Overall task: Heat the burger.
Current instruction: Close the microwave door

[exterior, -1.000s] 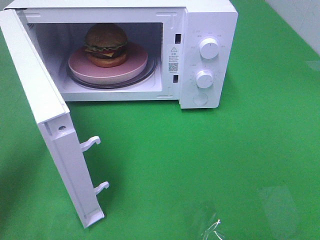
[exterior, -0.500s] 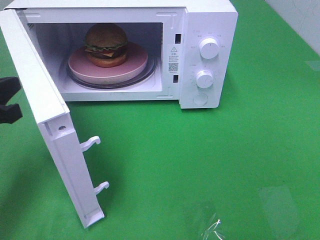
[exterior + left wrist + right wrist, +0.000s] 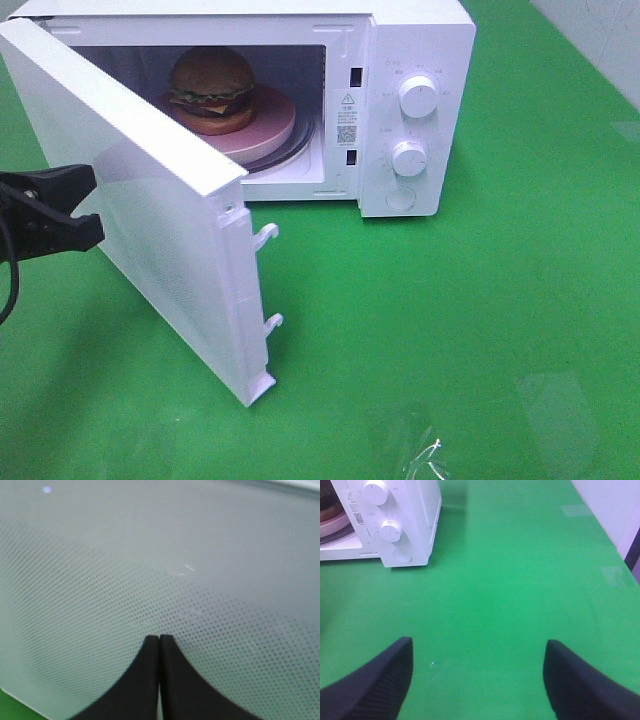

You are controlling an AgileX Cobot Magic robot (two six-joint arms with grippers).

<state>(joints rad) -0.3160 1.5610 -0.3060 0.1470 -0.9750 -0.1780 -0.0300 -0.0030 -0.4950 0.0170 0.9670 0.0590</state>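
Observation:
The burger [image 3: 212, 85] rests on a pink plate [image 3: 272, 125] inside the white microwave [image 3: 420, 40]. The microwave door [image 3: 150, 220] stands about half swung, hiding the left part of the cavity. My left gripper [image 3: 97, 205] is shut and its tips press against the door's outer face. The left wrist view shows those tips [image 3: 159, 637] together on the dotted door window [image 3: 150, 555]. My right gripper [image 3: 476, 642] is open and empty above the green table, well in front of the microwave [image 3: 415, 520]. It does not show in the exterior high view.
Two knobs [image 3: 417, 97] [image 3: 409, 158] and a round button [image 3: 400, 198] sit on the microwave's right panel. Two latch hooks [image 3: 268, 232] stick out of the door edge. A scrap of clear plastic [image 3: 420, 455] lies near the table's front edge. A white wall [image 3: 600, 40] borders the far right.
My left gripper came in from the left onto the door's outer face. The door has swung from wide open to about half shut. The right arm has not moved.

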